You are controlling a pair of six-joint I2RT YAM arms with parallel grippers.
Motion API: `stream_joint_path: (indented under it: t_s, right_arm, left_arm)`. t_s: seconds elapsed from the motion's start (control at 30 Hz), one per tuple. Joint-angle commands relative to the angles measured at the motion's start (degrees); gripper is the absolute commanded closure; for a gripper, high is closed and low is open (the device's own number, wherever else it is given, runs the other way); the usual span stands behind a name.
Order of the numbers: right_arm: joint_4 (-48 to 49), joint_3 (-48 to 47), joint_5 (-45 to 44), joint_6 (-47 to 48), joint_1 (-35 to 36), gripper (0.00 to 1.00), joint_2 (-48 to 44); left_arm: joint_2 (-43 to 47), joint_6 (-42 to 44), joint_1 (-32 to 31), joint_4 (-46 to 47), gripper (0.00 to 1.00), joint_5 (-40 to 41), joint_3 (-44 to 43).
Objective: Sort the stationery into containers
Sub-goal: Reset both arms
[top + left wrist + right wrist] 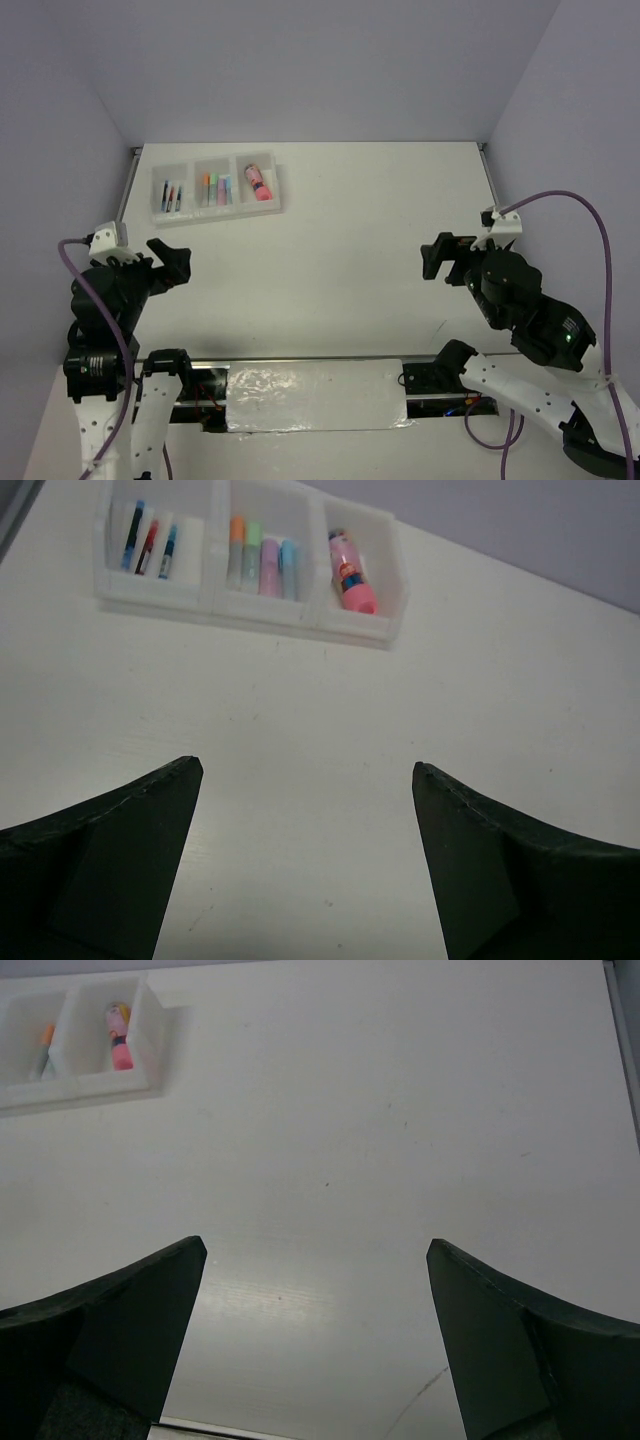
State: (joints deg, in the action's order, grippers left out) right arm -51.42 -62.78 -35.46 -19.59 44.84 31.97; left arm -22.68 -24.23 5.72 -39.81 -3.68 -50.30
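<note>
The row of three bins (215, 213) is sitting at the far left corner of the table (380, 230). It is serving as the reference for every position given below.

All stationery in view is lying inside this row:
- The thin pens (148, 546), two blue and one red, are occupying the left-end compartment.
- The short highlighters (262, 562), orange-capped, green, lilac and blue, are lying side by side in the middle compartment.
- The pink tube (350, 575) with the red end is lying alone in the right-end compartment, slightly askew to the walls.

Each kind is occupying its own compartment. No item is crossing a divider or hanging over a rim.

No loose item is showing on the surface outside the row in any of the three views. Judged on that, the sorting is looking complete, with nothing waiting to be picked up. An item hidden beneath an arm cannot be ruled out.

The left gripper (185, 262) is hovering on the near side of the row, well apart from it, with its jaws spread wide and holding nothing. The right gripper (428, 258) is hovering far to the right of the row, jaws likewise spread wide and empty. Neither gripper is touching the row or its contents.

A silver taped strip (315, 395) is running along the table edge farthest from the row, between the two arm bases.
</note>
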Motion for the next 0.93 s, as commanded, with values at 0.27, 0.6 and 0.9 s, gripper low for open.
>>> stream_joint_path:
  t_s: [0.27, 0.6, 0.9]
  right_arm:
    - [-5.36, 0.82, -1.28, -1.67, -0.19, 0.00, -6.30]
    - [-6.68, 0.91, -1.89, -2.82, -0.19, 0.00, -7.71]
    - [-7.12, 0.29, -2.33, -3.61, -0.19, 0.00, -7.53]
  left_arm:
    - [4.57, -0.91, -0.44, 1.76, 0.01, -2.65, 1.70]
    - [3.87, -1.43, -0.44, 1.93, 0.01, -2.38, 2.23]
    - [2.99, -1.61, -0.44, 2.20, 0.01, -2.21, 2.40]
